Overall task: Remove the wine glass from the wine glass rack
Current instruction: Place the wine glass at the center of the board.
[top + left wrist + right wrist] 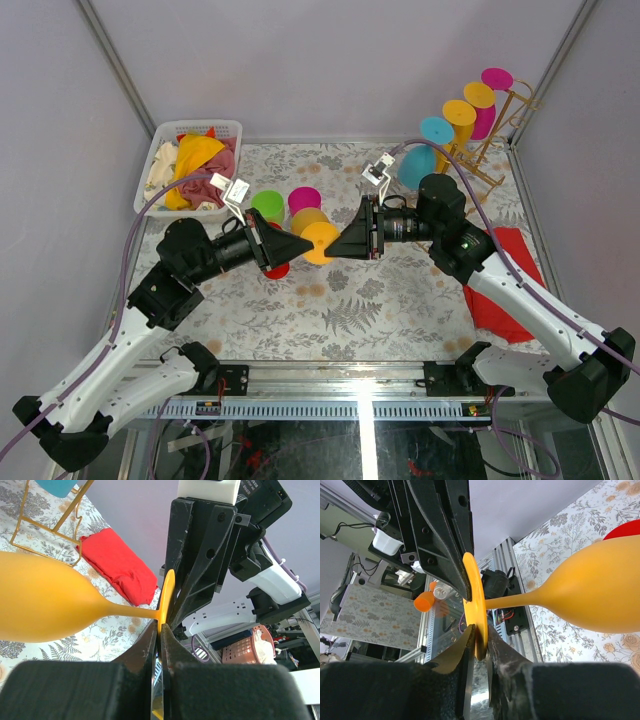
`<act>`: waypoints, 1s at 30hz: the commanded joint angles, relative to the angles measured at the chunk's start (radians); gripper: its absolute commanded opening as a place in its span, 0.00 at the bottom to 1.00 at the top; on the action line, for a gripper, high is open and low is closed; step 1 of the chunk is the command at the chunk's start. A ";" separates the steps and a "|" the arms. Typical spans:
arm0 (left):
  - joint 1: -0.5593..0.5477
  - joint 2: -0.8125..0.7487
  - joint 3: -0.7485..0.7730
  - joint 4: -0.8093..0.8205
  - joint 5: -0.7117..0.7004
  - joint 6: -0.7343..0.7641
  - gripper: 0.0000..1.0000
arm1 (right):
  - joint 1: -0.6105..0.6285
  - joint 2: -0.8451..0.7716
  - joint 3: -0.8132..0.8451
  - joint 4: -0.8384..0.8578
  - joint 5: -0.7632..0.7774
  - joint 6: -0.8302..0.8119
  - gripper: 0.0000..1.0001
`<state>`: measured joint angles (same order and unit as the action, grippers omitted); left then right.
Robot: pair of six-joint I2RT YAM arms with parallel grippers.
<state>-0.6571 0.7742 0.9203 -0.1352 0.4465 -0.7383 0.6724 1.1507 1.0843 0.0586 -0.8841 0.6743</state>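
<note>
Reaching inward from the near edge of the tabletop [400, 300], both arms bend at the elbow and turn their wrists toward each other, so the two pincers meet tip to tip over the middle. The left gripper [159, 630] is clamped on the rim of the foot of the orange glass [50, 600]. The right gripper [479, 632] stands opposite, with its fingers on both sides of the same foot but not yet closed on it. The glass is in the air above the middle of the tabletop, with its stem about upright and its bowl hanging down toward the tabletop, well apart from the rack [478, 168].

A white tag [235, 188] hangs at each wrist, its print too small to read. A red cloth [505, 280] lies at the right edge. Just beyond the left gripper stand a green glass [267, 206] and a pink glass [303, 198]. A white basket [160, 160] with cloths sits in the far left corner. In the far right corner the rack carries a row of hanging glasses [415, 165].
</note>
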 commanded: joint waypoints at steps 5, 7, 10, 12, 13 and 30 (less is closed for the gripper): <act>0.003 -0.005 0.002 0.043 0.007 0.017 0.00 | 0.006 -0.014 0.033 0.063 0.000 0.024 0.31; 0.002 -0.006 0.000 0.043 0.007 0.019 0.00 | 0.006 -0.014 0.034 0.071 0.000 0.034 0.30; 0.002 -0.007 -0.001 0.041 0.007 0.019 0.00 | 0.006 -0.010 0.031 0.084 -0.005 0.039 0.24; 0.002 -0.007 -0.001 0.038 0.006 0.019 0.00 | 0.006 -0.008 0.032 0.088 -0.003 0.041 0.19; 0.002 -0.007 -0.001 0.037 0.006 0.019 0.00 | 0.006 -0.007 0.034 0.090 -0.002 0.042 0.15; 0.002 -0.087 0.024 0.022 -0.102 0.064 0.87 | 0.123 -0.192 -0.165 0.107 0.165 -0.454 0.00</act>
<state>-0.6571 0.7349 0.9207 -0.1383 0.4091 -0.6991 0.7155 1.0008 0.9726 0.1265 -0.7719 0.4992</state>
